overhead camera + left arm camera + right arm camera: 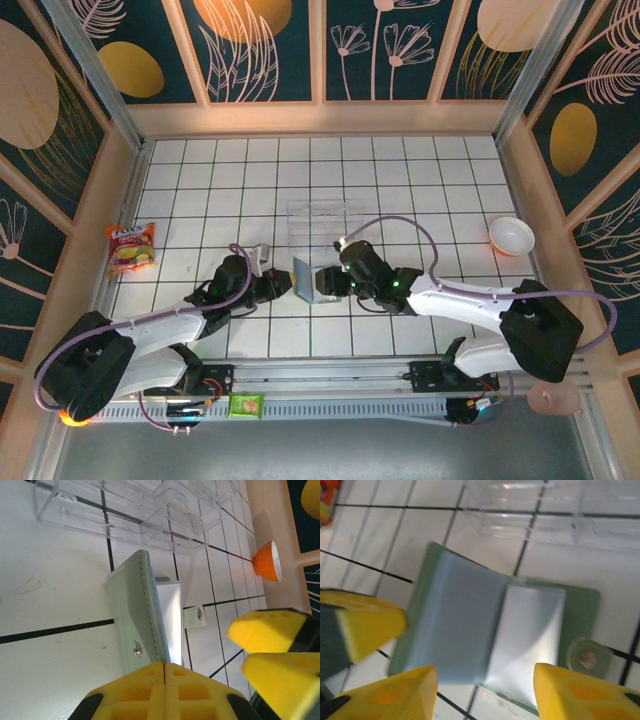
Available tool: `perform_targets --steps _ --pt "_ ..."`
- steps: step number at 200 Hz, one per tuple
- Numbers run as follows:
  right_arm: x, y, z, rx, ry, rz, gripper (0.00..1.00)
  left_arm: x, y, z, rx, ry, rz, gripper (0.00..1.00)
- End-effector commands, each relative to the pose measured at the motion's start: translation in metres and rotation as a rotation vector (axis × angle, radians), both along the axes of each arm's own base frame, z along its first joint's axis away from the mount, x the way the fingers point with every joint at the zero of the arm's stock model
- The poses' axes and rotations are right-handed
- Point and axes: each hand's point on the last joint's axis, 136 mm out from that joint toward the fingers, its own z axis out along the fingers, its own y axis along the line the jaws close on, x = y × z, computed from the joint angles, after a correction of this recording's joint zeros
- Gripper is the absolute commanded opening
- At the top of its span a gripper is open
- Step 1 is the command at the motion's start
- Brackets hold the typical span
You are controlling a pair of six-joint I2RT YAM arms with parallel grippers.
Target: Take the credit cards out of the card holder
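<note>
My left tool (pixel 164 667) pinched the card holder (pixel 131 615), six o'clock of the clear organiser (pixel 322 225); my right tool (pixel 485 682) gaped wide. The credit cards (pixel 530 630) looked thin, slick and stiff, so I'd pinch an exposed edge.

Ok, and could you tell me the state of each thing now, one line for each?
card holder: open, one panel raised off the table
credit cards: not out yet, a glossy one shows in the pocket
left gripper: shut on the card holder's edge
right gripper: open, holding nothing
clear organizer: upright, looks empty
bowl: upright, empty
snack packet: lying flat
</note>
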Motion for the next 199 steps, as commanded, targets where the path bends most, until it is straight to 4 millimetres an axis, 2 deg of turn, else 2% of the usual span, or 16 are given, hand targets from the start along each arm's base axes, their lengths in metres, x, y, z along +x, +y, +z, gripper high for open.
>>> perform_targets --steps 1,23,60,106,163,199 --pt "0.002 0.019 0.002 -0.005 0.001 0.061 0.57 -0.003 0.001 0.003 -0.025 0.003 0.007 0.00" --pt "0.012 0.029 -0.005 -0.028 0.001 0.048 0.60 -0.004 0.004 0.003 -0.021 0.003 0.015 0.00" --pt "0.019 0.041 -0.015 -0.036 0.015 0.052 0.60 -0.005 0.005 0.002 -0.015 0.001 0.016 0.00" --pt "0.011 0.046 -0.024 -0.030 0.042 0.080 0.60 -0.004 0.005 0.002 -0.009 -0.005 0.015 0.00" --pt "0.008 0.047 -0.011 0.010 0.004 0.086 0.62 -0.003 0.005 0.002 -0.006 -0.009 0.019 0.00" --pt "0.007 0.047 -0.026 -0.022 0.038 0.087 0.60 -0.003 0.006 0.003 -0.005 -0.015 0.017 0.00"
